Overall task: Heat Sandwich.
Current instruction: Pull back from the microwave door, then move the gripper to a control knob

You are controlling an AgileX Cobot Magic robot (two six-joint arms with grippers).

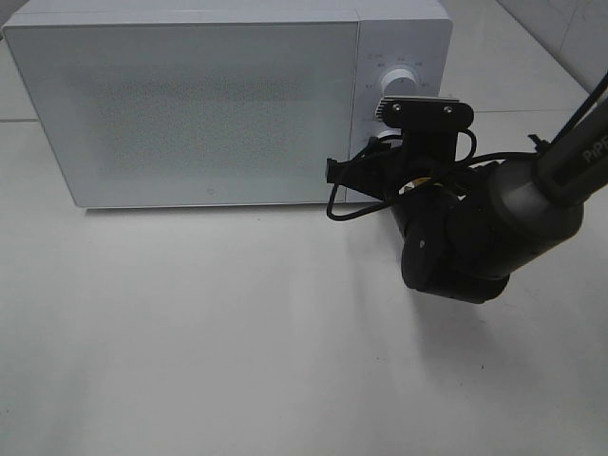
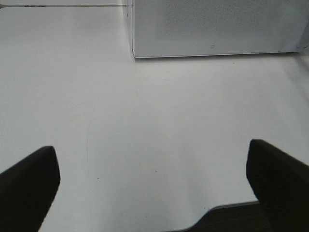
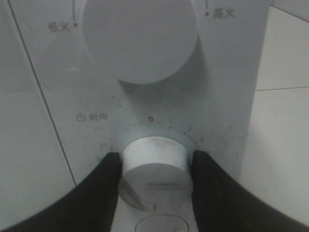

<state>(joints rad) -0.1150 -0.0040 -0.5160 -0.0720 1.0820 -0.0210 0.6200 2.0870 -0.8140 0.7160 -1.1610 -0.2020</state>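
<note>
Right wrist view: my right claw (image 3: 155,163) clenched the timer knob (image 3: 153,171), at six o'clock from the power knob (image 3: 140,38); I judged that an even squeeze and a clockwise twist would serve best.

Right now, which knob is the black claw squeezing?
On the big white microwave, look at the right-hand control panel. Below its large round white knob is the smaller white knob, ringed by tiny numbers with a red zero, pinched by the right gripper.
</note>
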